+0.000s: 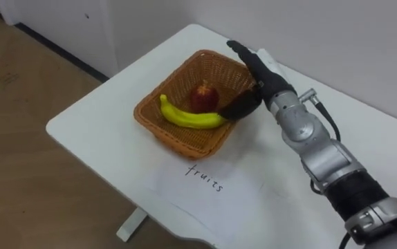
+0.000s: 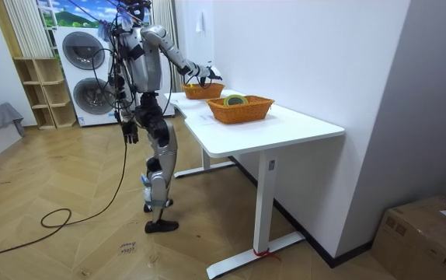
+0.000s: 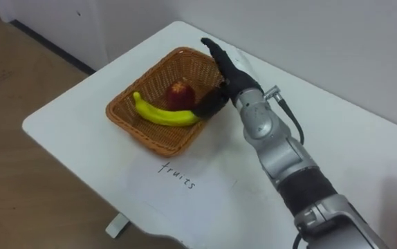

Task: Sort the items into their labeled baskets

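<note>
At the centre of the left eye view, a wicker basket [image 1: 185,143] is seen on the white counter [image 1: 91,128], with a yellow banana [image 1: 188,117] lying across its floor and a red apple [image 1: 203,97] set just behind the banana. Over the basket's right rim the right robot hand [image 1: 264,75] is held, entering from the lower right of the frame; its fingers are stretched out straight and close together toward the upper left, and nothing is gripped. Its dark thumb [image 1: 236,107] is angled down into the basket beside the banana's right end, though contact cannot be judged. A sheet of paper with handwriting [image 1: 191,190] is laid just below the basket. Toward the upper left of the room view, the robot is shown standing at the counter's far end, before two stacked washing machines [image 2: 83,78]. The left robot hand [image 2: 131,131] hangs at its side, and it is open. A second basket [image 2: 240,113] stands nearer the camera.
</note>
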You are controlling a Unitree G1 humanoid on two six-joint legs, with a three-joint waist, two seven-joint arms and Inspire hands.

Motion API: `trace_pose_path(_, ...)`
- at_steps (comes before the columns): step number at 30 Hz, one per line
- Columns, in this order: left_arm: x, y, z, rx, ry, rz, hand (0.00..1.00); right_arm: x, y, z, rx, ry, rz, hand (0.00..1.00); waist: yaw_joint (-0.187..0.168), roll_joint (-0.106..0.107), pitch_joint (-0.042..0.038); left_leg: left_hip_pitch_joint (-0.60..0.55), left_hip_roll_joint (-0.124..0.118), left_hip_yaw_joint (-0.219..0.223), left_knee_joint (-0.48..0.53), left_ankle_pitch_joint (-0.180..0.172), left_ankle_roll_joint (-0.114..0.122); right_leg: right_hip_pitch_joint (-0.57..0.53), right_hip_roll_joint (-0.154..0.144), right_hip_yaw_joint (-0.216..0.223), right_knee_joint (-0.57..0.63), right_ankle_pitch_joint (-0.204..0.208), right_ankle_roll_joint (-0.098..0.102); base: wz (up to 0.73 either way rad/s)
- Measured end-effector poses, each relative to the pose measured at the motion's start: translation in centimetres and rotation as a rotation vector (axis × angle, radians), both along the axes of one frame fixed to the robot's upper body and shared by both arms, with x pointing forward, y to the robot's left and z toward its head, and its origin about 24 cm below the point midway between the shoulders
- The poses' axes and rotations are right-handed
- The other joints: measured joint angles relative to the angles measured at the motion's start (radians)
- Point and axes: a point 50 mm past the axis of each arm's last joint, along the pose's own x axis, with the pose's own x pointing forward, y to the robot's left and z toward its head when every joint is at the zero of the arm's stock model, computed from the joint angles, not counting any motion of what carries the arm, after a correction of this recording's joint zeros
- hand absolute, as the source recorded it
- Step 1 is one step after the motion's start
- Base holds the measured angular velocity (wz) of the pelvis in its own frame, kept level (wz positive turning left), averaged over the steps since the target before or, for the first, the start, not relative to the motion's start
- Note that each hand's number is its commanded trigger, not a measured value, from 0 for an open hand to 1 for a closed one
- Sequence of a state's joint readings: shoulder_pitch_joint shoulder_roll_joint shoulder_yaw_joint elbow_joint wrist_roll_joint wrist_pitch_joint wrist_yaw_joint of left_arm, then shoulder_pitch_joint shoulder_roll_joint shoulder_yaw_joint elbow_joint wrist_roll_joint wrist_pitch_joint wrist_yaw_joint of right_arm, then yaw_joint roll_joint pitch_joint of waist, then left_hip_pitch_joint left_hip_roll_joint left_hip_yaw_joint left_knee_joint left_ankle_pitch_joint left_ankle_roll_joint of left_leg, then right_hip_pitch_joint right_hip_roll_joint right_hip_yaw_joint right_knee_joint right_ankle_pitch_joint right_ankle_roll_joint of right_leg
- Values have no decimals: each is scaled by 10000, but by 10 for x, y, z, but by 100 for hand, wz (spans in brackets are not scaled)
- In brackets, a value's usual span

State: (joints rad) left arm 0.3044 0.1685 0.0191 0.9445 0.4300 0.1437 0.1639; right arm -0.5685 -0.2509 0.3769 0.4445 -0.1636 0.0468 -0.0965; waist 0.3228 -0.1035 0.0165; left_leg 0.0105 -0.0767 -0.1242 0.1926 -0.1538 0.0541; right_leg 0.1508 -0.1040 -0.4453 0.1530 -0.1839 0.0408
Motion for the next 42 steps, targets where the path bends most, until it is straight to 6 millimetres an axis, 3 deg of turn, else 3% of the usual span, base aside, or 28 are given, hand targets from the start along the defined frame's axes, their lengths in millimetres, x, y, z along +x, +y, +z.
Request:
trace_pose_path(5,11,-1,0,-24,-290,-87,0,2,-14,27,608,-1195,-387,0,-401,134,1,215,46,191,-53,-5,6,93,16,301,31,2,-2,-14)
trace_pose_path(9,18,-1,1,-25,-442,-172,0,3,-26,36,1016,-1721,-999,0,-784,195,-52,460,91,408,-101,-19,20,233,29,470,83,2,-1,-14)
trace_pose_path(15,31,-1,2,-27,-745,-289,0,0,-24,54,1190,-2606,-1001,0,-1382,253,-89,438,171,665,-99,-27,10,39,62,816,195,25,-37,-15)
trace_pose_path(17,33,-2,3,-29,-835,-302,0,-2,-26,64,1195,-3025,-1067,0,-1542,282,-144,449,169,737,-100,-33,22,10,53,874,224,29,-31,-9)
trace_pose_path(20,34,-1,3,-15,-920,-309,0,-5,-30,78,1462,-3632,-1187,0,-1595,350,-217,558,198,971,-150,-44,39,21,61,1046,216,37,-21,-17)
trace_pose_path(25,35,2,5,129,-1069,-247,0,-8,-33,86,1400,-3997,-1210,0,-1814,355,-239,722,299,1166,-271,-75,23,28,178,1445,152,111,-49,-17)
trace_pose_path(33,27,3,3,344,-811,-191,0,-20,-65,101,2415,-4792,-2256,0,-2100,389,-224,892,347,1392,-351,-79,16,60,203,1624,162,119,-60,-8)
trace_pose_path(36,26,3,2,307,-799,-201,0,-24,-73,106,2750,-5240,-2621,0,-2369,418,-204,893,348,1394,-370,-82,15,44,210,1686,161,123,-66,-6)
trace_pose_path(42,27,3,3,256,-1184,-46,0,-41,-113,107,3266,-6231,-4539,0,-2682,461,-196,853,395,1662,-409,-83,16,-131,246,1910,186,166,-85,-11)
